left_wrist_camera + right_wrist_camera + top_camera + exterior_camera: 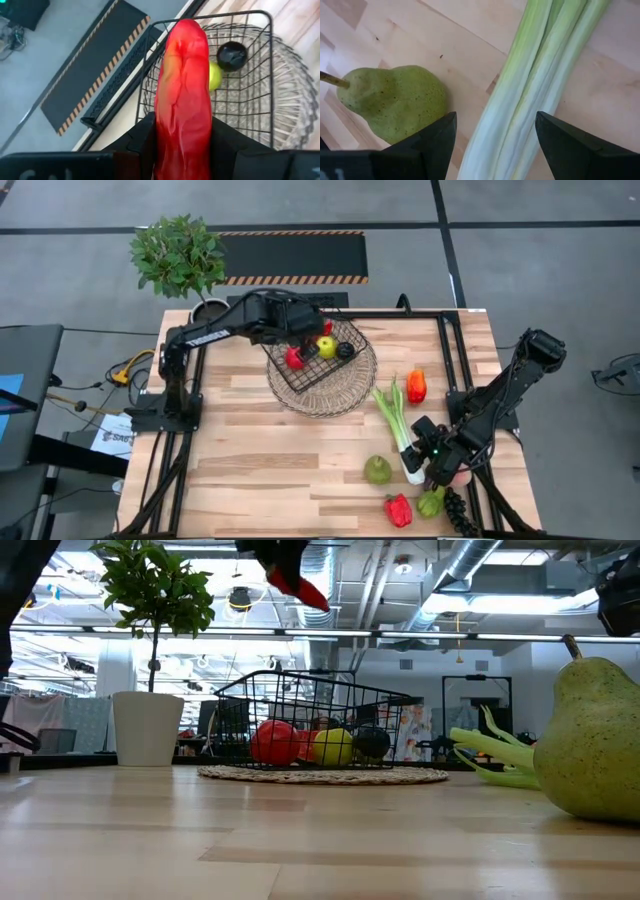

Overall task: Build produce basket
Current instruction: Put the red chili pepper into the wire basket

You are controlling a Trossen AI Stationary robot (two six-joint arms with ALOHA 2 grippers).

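Pear point(590, 735) by desk's front edge | left gripper point(182, 145) clamped on red chilli point(184, 85) above basket point(318, 352) at back edge: release low, inside rim | right gripper point(495, 137) apart astride leek point(530, 85) near front-right corner: grip mid-stalk

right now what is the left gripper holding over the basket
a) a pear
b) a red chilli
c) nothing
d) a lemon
b: the left wrist view shows the left gripper shut on a long red chilli, above the basket.
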